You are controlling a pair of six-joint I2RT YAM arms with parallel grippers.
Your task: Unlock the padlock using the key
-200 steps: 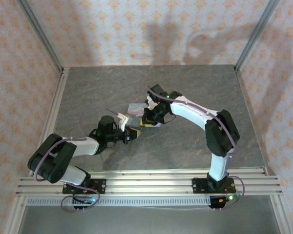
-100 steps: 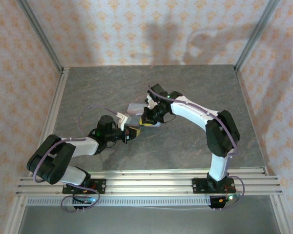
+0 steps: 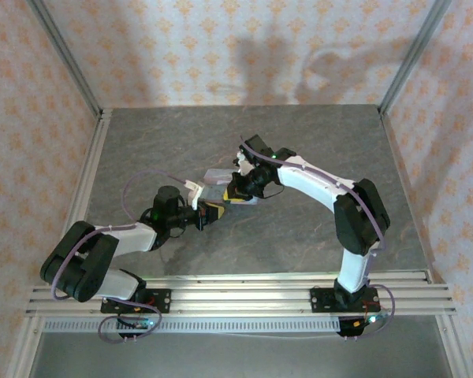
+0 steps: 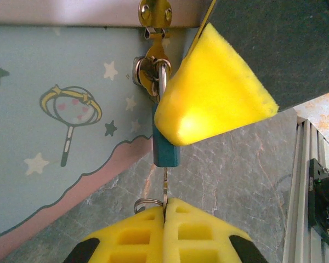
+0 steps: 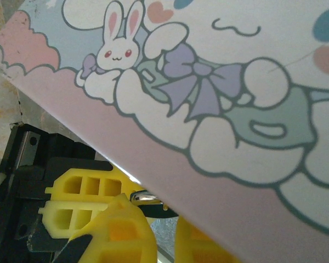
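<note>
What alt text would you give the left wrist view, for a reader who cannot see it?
The left gripper, at the bottom, pinches the key upright, its tip meeting the underside of the teal padlock, which hangs from the clasp of a light-blue cartoon tin. A yellow fingertip of the right gripper rests against the padlock from the right.

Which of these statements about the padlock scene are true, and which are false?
1. The left gripper is shut on the key. True.
2. The padlock is red. False: it is dark teal-blue.
3. The padlock hangs at the clasp of the tin. True.
4. The tin is plain, without pictures. False: it carries cartoon pictures, among them a rabbit.
</note>
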